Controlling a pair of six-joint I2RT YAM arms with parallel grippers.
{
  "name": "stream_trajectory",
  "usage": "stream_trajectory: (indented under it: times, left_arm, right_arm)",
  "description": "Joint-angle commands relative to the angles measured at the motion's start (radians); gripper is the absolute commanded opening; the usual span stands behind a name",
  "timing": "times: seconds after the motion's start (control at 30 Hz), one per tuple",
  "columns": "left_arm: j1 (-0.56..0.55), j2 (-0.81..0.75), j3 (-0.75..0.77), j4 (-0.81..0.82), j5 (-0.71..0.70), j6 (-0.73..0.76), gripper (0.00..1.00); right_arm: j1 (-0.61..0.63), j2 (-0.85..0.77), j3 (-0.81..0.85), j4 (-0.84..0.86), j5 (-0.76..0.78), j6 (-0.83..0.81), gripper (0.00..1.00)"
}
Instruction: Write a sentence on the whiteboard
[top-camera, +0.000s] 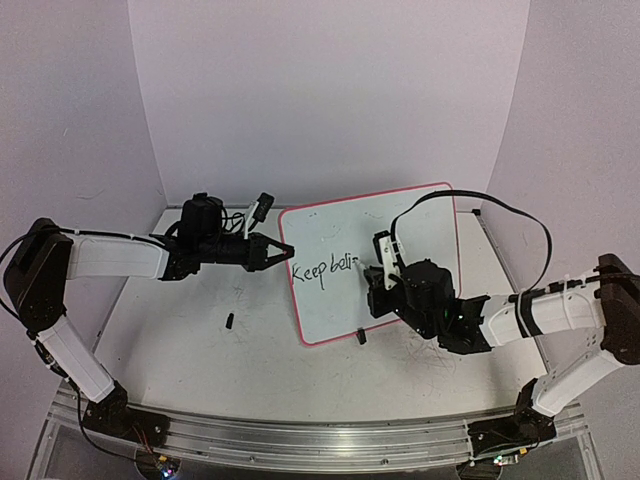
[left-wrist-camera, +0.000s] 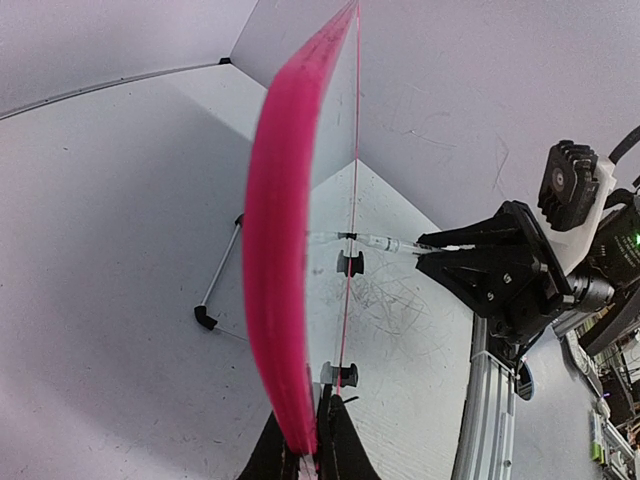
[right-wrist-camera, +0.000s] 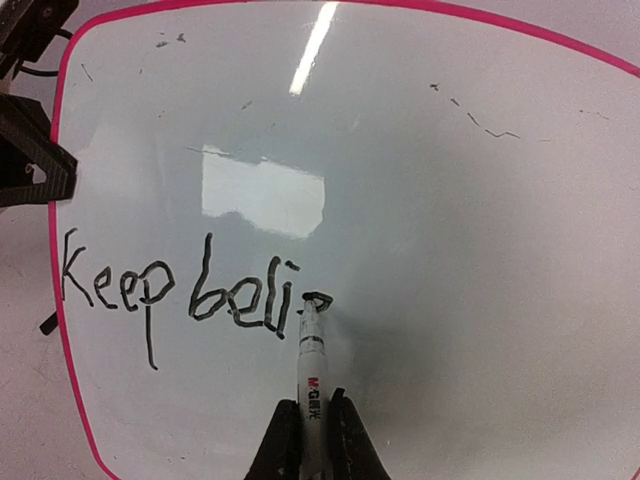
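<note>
The whiteboard (top-camera: 335, 312) is standing on the table (top-camera: 200, 340), slightly tilted, in the middle of the top view. Its left edge is sitting directly at three o'clock from the left gripper (top-camera: 284, 252). In the left wrist view, that gripper (left-wrist-camera: 308, 452) is pinching the pink rim of the whiteboard (left-wrist-camera: 275, 250), and its jaws are clamped tight on the board's edge.

The sentence (top-camera: 322, 270) is running across the board's left half and so far is reading "Keep beli", with a partly drawn next letter. It is lying at about ten o'clock from the right gripper (top-camera: 376, 284). In the right wrist view, the right gripper (right-wrist-camera: 312, 425) is squeezing the barrel of a white marker (right-wrist-camera: 311, 362). The marker is pointing toward twelve o'clock, and its tip is touching the whiteboard (right-wrist-camera: 450, 250) at the end of the sentence (right-wrist-camera: 180, 295).

The left arm is stretching from its base at seven o'clock, with its forearm running level toward three o'clock. The right arm is bending at the elbow at four o'clock and reaching in toward ten o'clock, with its wrist hanging over the board's lower right part. Two black clips (left-wrist-camera: 350, 264) are showing along the board's near rim in the left wrist view.
</note>
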Motion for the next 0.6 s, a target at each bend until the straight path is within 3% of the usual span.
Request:
stream_trajectory:
  times: [0.0,0.57]
  left_arm:
    - [-0.014,-0.013,0.033,-0.054,-0.043,0.092,0.0]
    - [-0.016,-0.015,0.031,-0.057,-0.044,0.093,0.0]
  right_arm:
    - [0.0,-0.008,-0.005,-0.034,-0.02,0.021,0.0]
    - [0.007,-0.015,-0.028,-0.077,-0.003,0.056,0.0]
